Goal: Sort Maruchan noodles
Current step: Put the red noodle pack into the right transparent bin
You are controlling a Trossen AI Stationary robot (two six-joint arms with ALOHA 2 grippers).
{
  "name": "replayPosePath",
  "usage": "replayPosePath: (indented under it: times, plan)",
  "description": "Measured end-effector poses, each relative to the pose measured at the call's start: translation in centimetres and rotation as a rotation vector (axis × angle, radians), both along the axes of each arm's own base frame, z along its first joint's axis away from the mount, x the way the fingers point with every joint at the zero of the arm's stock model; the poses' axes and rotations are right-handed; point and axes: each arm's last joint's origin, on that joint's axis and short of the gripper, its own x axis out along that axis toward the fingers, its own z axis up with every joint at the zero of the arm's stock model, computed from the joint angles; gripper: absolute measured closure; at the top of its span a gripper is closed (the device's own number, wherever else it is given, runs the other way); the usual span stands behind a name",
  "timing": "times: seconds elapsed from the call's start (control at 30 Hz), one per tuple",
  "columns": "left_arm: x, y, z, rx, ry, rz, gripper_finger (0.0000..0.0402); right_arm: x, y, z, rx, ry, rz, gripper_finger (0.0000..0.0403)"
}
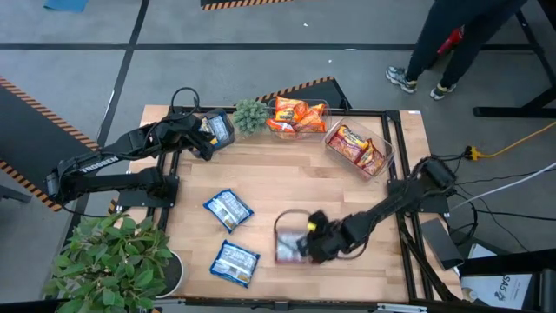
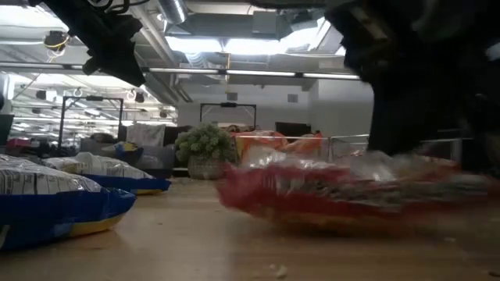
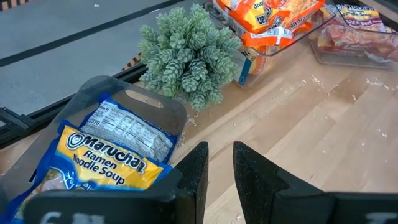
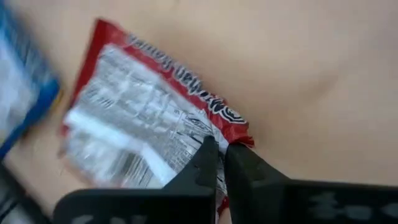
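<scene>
A: What's nearest the front edge?
B: The right gripper (image 1: 306, 248), pinched tight onto the edge of a red packet (image 1: 289, 245) being lifted off the table (image 1: 287, 178).
A: And beyond?
B: Two blue packets (image 1: 228, 209) lie apart from it. At the far left, the left gripper (image 3: 219, 163), fingers slightly parted and holding nothing, hovers beside a blue packet in a clear bin (image 3: 130, 102).
</scene>
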Motion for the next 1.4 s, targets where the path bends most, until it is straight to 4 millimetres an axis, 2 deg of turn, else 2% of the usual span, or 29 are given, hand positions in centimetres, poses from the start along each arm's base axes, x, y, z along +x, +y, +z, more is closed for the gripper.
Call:
replayPosePath:
  times: [0.3, 0.47, 0.63, 0.87, 1.03, 1.4]
  plan:
    - [0.0, 0.0, 0.0, 0.002, -0.002, 0.003, 0.0333, -5.4, -6.8, 8.2, -0.274, 0.111, -0.153, 0.0403]
    - [0.0, 0.0, 0.0, 0.005, -0.001, 0.007, 0.0333, -8.2, -10.6, 11.6, -0.399, 0.109, -0.272, 0.0403]
    - [0.0, 0.0, 0.0, 0.010, 0.001, 0.015, 0.0333, -11.0, -13.9, 13.9, -0.517, 0.127, -0.374, 0.0403]
    - [0.0, 0.1, 0.0, 0.016, 0.004, 0.026, 0.0333, -13.8, -17.4, 15.8, -0.628, 0.255, -0.479, 0.0403]
    - [0.0, 0.1, 0.0, 0.019, 0.005, 0.031, 0.0333, -13.7, -19.4, 16.1, -0.656, 0.355, -0.450, 0.0403]
    - [-0.1, 0.1, 0.1, 0.032, 0.008, 0.047, 0.0333, -13.6, -23.2, 15.5, -0.623, 0.567, -0.441, 0.0403]
